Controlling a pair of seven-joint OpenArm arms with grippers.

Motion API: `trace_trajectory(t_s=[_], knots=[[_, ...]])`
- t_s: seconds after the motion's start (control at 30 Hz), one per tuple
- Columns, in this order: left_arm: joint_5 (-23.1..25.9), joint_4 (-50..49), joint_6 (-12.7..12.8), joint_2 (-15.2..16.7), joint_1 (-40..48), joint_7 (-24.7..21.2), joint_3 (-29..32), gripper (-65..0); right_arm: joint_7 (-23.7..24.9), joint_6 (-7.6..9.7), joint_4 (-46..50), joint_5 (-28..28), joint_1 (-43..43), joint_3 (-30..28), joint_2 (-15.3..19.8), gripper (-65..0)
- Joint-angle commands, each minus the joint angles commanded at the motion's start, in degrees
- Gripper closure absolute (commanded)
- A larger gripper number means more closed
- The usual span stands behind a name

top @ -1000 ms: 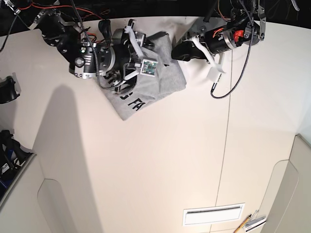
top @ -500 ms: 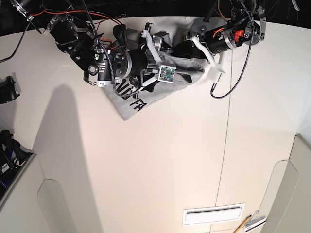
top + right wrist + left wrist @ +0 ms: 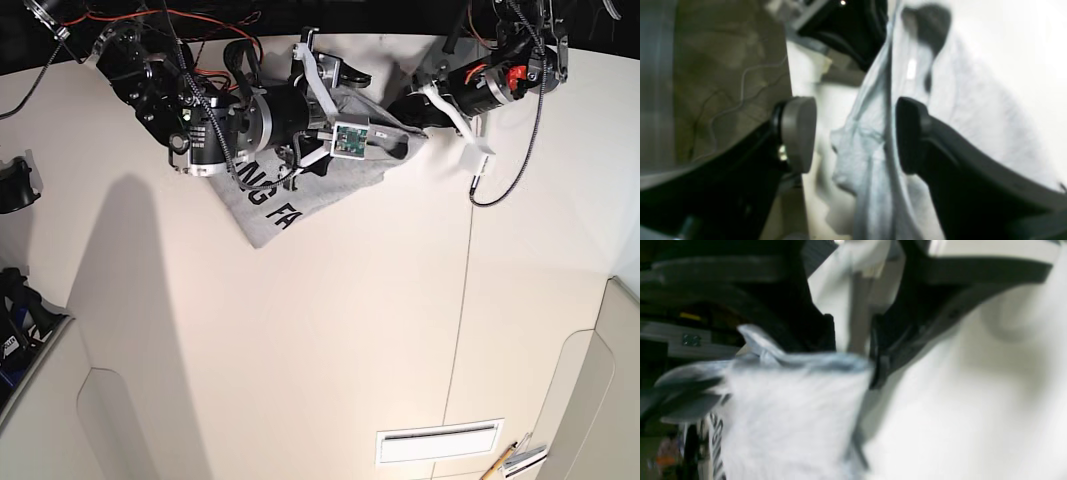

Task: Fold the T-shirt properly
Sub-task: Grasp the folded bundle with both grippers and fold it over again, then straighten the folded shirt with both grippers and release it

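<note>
T-shirt of light grey cloth, short of a proper fold

We have the shirt gathered into a compact shape at the far side of the pale, smooth tabletop, mostly under our right arm, with its bold black block lettering partly in sight. As we judge it, some folding is done, since the cloth takes up little room, but the job is only partway along. The end towards our left arm is raised and creased, and its layers are not lined up. How the covered part lies, we cannot tell.

Our left black pincer stands partly open, the shirt's edge at its fingertips; we see no firm grip. Our right black pincer is wide open, with loose ridges of cloth between its fingers and nothing clamped.

What remains, we think, is to take up that raised end, lay it over squarely, then smooth the creases and even the edges. If we close on one layer alone, the others could slip out of line.
</note>
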Motion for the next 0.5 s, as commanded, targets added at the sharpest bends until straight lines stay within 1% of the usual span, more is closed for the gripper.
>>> trace_trajectory(t_s=[0.1,0.17,0.23,0.33,0.43,0.47,0.5], knots=[[-3.93,0.92,0.00,0.00,0.02,4.44,-4.70,-17.4,0.04,-0.02,0.44,0.85,0.00,2.47,-0.02,-37.1],[-5.88,1.25,0.00,-0.11,0.02,5.73,-7.87,-17.4,0.02,-0.02,0.44,2.84,-0.63,4.44,-0.04,-37.1],[-7.19,1.25,0.00,-1.03,0.04,6.08,-10.34,-17.4,0.04,0.00,0.44,4.94,-2.45,6.19,-0.04,-37.1],[-8.79,1.25,0.00,-3.52,0.04,6.08,-13.14,-17.4,0.09,0.02,0.44,5.55,-5.68,6.64,-0.09,-37.1],[-9.90,1.25,0.00,-5.90,0.02,6.08,-15.74,-17.4,0.07,0.15,0.44,7.58,-8.96,6.64,-1.51,-37.1],[-9.90,1.25,0.00,-6.49,0.02,6.08,-16.59,-17.4,0.07,0.96,0.46,8.17,-9.90,6.64,-2.25,-37.1],[-9.90,1.25,0.00,-7.04,0.02,6.08,-17.33,-17.4,0.07,1.11,0.46,8.81,-10.64,6.64,-3.10,-37.1]])
